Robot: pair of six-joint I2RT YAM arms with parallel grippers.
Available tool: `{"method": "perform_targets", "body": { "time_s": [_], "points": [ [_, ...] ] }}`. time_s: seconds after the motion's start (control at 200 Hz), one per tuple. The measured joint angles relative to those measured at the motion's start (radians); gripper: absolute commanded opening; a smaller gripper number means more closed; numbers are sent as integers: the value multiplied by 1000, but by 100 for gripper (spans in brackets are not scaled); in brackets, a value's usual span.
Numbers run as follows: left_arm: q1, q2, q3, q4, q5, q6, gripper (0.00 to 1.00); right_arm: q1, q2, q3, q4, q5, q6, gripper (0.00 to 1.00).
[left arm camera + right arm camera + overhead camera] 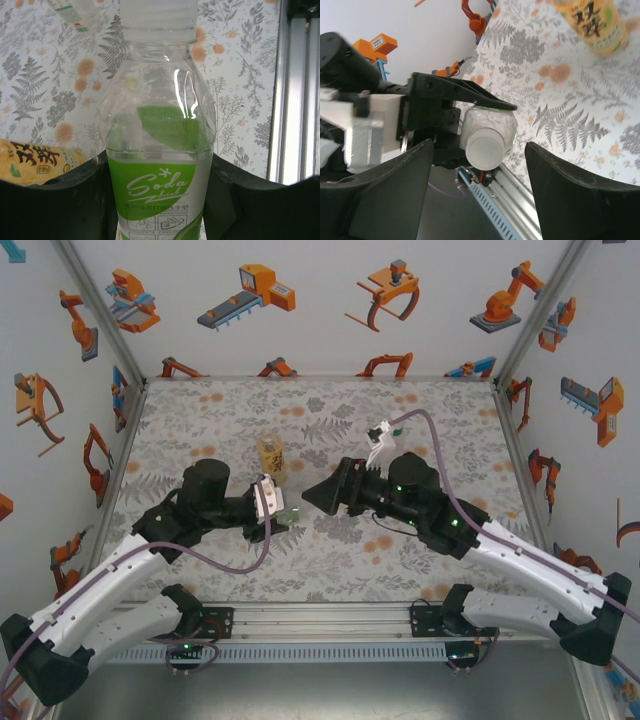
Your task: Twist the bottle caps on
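- Clamped in the left gripper (157, 205), a clear bottle (157, 150) with a green label, black fingers (55, 205) pressed to both sides
- On its neck at the top edge, a whitish cap (157, 15)
- Behind at lower left, standing, a bottle with a yellow label (35, 160)
- At upper left, cut off by the edge, part of a third bottle (75, 12), tilted
- Underneath, a flowered table cover (50, 85); along the right, a metal rail (295, 100)
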Motion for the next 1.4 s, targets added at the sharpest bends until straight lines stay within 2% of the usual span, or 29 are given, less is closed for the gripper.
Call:
{"method": "perform_targets", "body": {
  "time_s": [0.195,0.416,0.616,0.941,1.402],
  "points": [
    [0,27,9,-2,86,9,0,0,-52,16,-6,-59,-268,62],
    [0,51,28,-22,164,22,0,0,-78,25,-52,-244,-681,60],
    [0,55,32,-39,192,26,0,0,-45,48,-115,-383,-937,57],
    [0,56,32,-45,202,29,0,0,-10,48,-117,-418,-1048,49],
    [0,56,37,-46,213,29,0,0,9,48,-110,-418,-1063,48]
  ]
}}
